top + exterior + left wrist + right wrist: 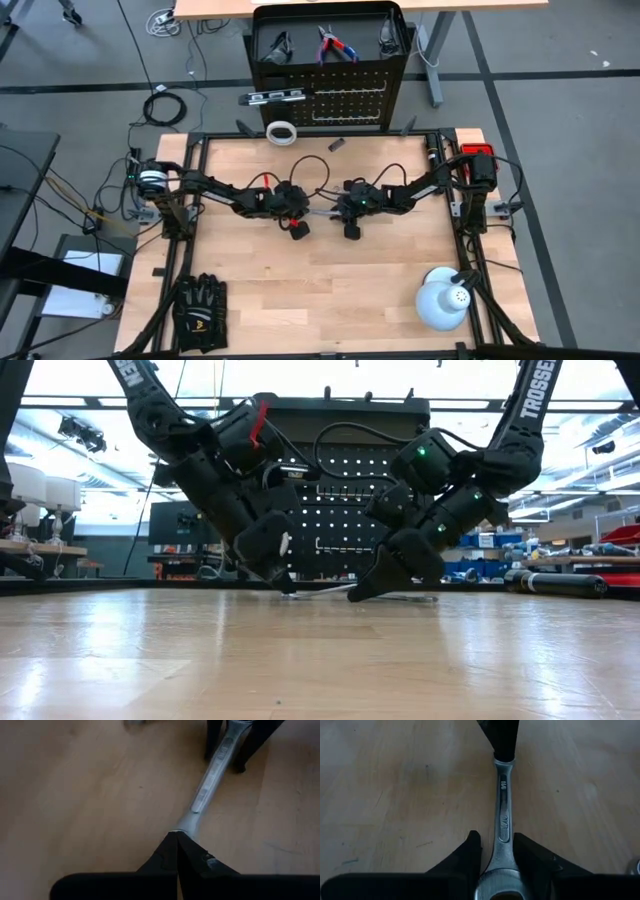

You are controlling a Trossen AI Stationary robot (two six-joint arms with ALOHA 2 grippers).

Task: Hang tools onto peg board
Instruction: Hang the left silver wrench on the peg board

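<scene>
Both tools (495,855) (176,837) pinch one silver wrench (503,815) lying seemingly flat on the wooden table (250,270), peg board (345,95) behind.

Two wrenches (503,815), one tape roll (282,132), one level (273,97), one lamp (443,301)

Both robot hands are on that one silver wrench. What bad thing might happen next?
The left hand pinches only the very tip of the wrench, so it might slip out. The right hand has its fingers either side of the other end, so if the two arms pull different ways, the wrench could twist or drop onto the table. The peg board stands just past the table's edge, but a weak grip may fail on the way.
</scene>
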